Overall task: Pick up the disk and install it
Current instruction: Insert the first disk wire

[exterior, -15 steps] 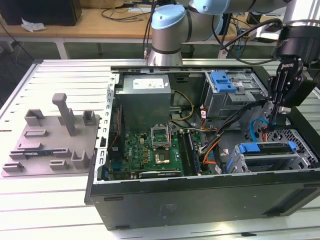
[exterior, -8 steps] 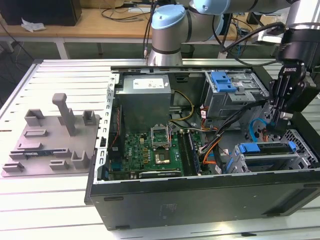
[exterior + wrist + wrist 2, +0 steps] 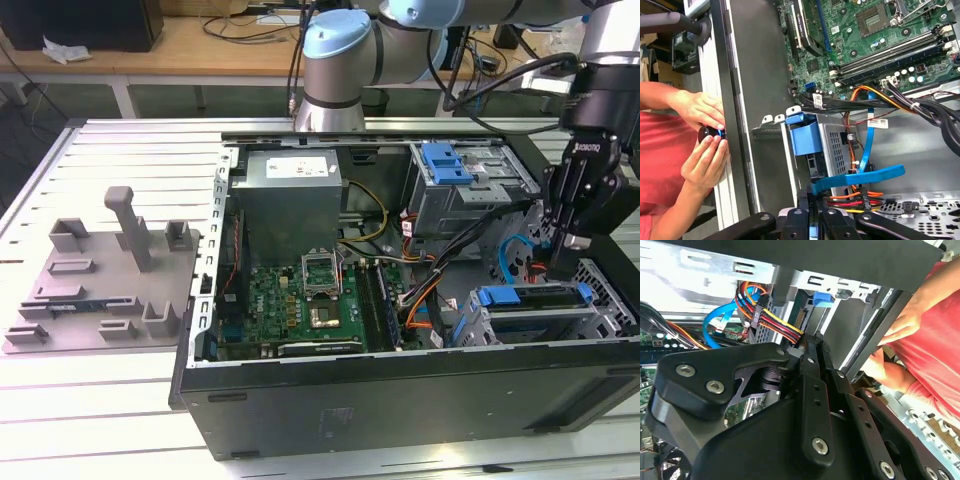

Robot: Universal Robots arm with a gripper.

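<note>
The gripper (image 3: pixel 562 255), its jaws' hold impossible to tell, hangs just beside the disk (image 3: pixel 520 297) lying in the drive cage (image 3: pixel 603 300), where crowding cables (image 3: pixel 777 325) could catch it, a person's hand (image 3: pixel 702 107) close by.

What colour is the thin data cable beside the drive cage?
Blue cable; clearest in the first wrist view.

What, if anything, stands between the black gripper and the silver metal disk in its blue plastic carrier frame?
The blue cable does. In the first wrist view the black gripper is right at the blue-framed disk; orange, red and yellow cables pass beside it.
</note>
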